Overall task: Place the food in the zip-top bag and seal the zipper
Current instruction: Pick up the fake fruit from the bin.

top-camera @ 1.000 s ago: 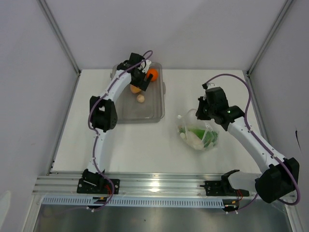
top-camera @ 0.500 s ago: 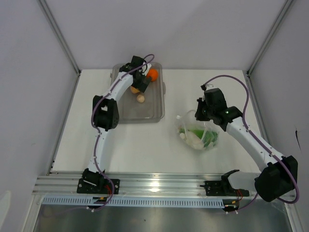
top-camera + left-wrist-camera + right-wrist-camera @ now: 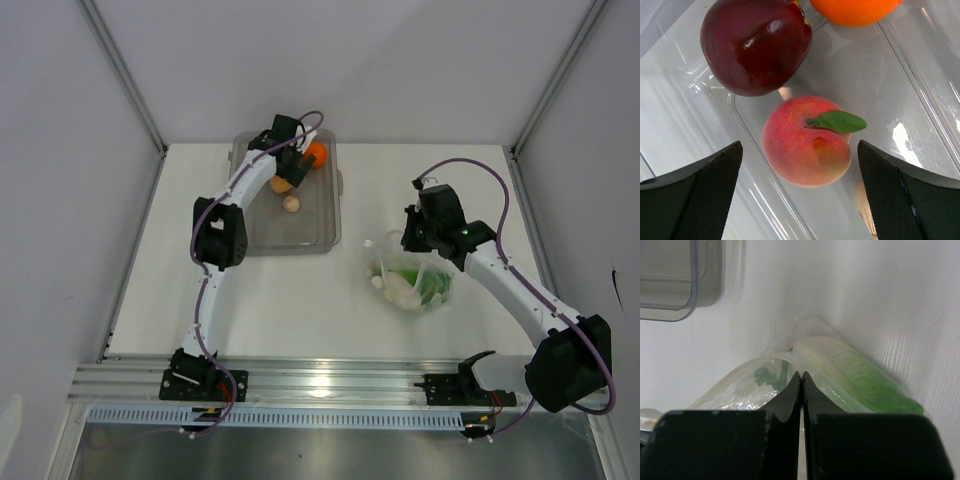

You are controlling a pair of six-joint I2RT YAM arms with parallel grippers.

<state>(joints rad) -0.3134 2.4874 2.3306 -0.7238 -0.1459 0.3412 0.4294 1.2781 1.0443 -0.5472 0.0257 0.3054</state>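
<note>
Left gripper (image 3: 799,150) hangs released over the grey tray (image 3: 920,75), its two dark fingers (image 3: 705,192) spread wide and touching nothing. The left arm is stretched almost fully out from its base, the wrist bent down over the tray's far end. Directly beneath the gap between those fingers lies the peach-coloured fruit (image 3: 805,142), its green leaf on top. Just beyond the fingertips sits the dark red bulb (image 3: 755,45), close beside the fruit, and past that the orange (image 3: 855,10). In the overhead view a small beige lump (image 3: 291,203) lies in the tray on the near side of the gripper. The right arm is folded, its elbow out to the right and its forearm angled inward across the table (image 3: 280,290). The right gripper (image 3: 801,375) is clenched, its fingers pressed together on the upper edge of the zip-top bag (image 3: 740,385). The bag rests on the table under and in front of that gripper, well apart from the tray. Green lettuce (image 3: 865,380) and the white radish (image 3: 400,290) are already inside it. The zipper strip cannot be made out.
</note>
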